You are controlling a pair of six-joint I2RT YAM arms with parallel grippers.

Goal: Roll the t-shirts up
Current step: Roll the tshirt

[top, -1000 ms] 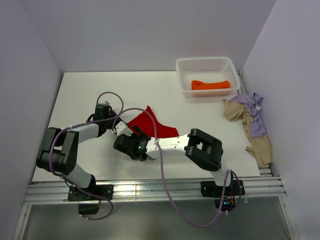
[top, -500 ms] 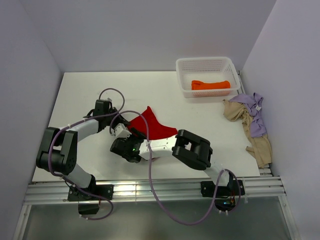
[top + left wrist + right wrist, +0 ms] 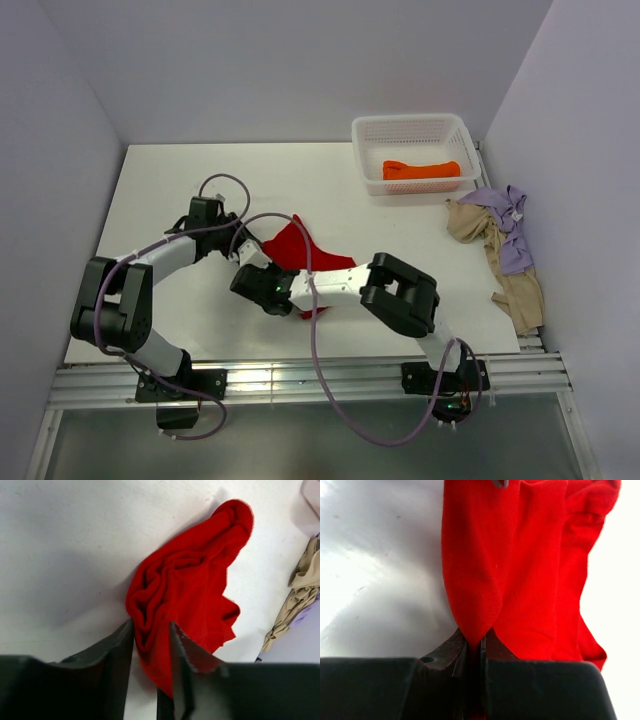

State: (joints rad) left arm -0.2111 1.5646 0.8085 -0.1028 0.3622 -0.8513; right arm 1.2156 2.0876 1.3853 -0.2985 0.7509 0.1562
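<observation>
Bright even overhead light, soft faint shadows, table glaring white in right wrist view, close foreground blurred

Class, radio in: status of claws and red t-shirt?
Left claw opening on red t-shirt. Right claw shut on its edge. Beige shirt and lilac shirt far off.

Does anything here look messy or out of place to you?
Yes. The beige t-shirt and lilac t-shirt lie tangled in a crumpled heap at the right edge of the table, while the orange t-shirt sits neatly rolled in the basket. The red t-shirt is bunched up, not flat.
</observation>
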